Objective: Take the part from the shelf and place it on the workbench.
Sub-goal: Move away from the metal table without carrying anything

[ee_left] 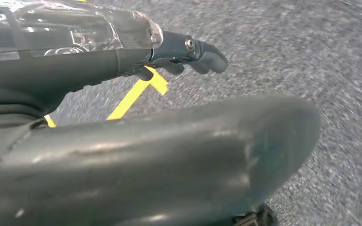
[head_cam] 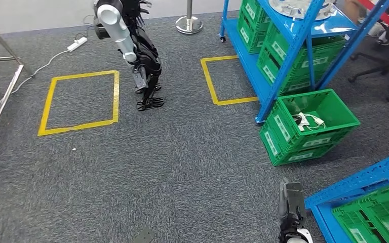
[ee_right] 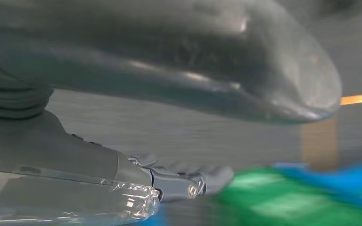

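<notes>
Right hand: low in the head view, the right hand hangs over the carpet just beside the near blue rack; in the right wrist view its fingers lie loosely out with nothing in them, so it reads as released.
Left hand: in the left wrist view the left hand hangs over grey carpet near a strip of yellow tape, fingers extended and holding nothing.
Part: white and black cables lie in the open green crate on the floor, touching the foot of the far blue shelf; I judge the pale part on the shelf's top tray the likely thing to fetch.
Other robot: a second black and silver robot stands between the two yellow floor squares, well apart from the shelf.
Step in hand: approach; no grasp has begun and no workbench is visible.
Next move: probably turning toward the shelf, closing in on it and bringing a hand to the part on its top tray.
</notes>
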